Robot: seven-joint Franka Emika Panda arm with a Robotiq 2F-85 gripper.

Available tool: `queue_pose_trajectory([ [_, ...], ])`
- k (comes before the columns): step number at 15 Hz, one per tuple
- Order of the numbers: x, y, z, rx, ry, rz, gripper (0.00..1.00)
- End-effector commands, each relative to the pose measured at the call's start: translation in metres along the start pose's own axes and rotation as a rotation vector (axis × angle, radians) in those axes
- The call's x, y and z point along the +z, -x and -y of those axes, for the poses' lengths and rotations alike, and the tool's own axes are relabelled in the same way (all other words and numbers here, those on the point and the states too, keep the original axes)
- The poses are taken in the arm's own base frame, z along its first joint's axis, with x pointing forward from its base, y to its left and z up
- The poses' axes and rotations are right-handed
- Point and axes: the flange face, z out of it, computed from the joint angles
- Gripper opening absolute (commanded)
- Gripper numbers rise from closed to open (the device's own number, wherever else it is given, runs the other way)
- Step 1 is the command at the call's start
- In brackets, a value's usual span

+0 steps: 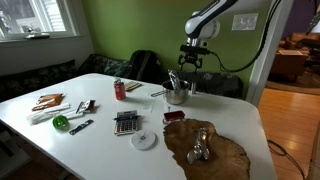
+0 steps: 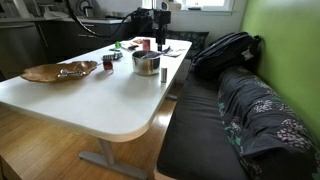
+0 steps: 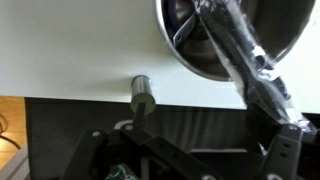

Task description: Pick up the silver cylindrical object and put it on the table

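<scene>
One pincer point(image 1: 187, 64) is hanging just above the pot point(image 1: 178, 95), and it is open. In the wrist view the pot's rim is filling the upper corner right under the pincer, and a long grey bar point(image 3: 250, 62) is slanting across it. Just beside the pot, off to one side of the pincer, the silver cylinder point(image 3: 141, 96) is standing upright on the table point(image 3: 70, 50), close to its edge and apart from the pot. Farther out from the pincer, a red can point(image 1: 119, 90) is standing upright and a calculator point(image 1: 126, 122) is lying flat. Farthest from it, an orange packet is resting on the table.
</scene>
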Motion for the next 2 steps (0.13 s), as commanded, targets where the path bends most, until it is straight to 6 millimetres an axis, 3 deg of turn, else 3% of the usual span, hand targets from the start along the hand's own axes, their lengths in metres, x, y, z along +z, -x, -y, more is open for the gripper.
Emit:
queue_pose_trajectory([
  [1, -0.016, 0.005, -0.001, -0.043, -0.026, 0.017, 1.00],
  [2, -0.032, 0.009, -0.004, -0.074, -0.047, 0.027, 1.00],
])
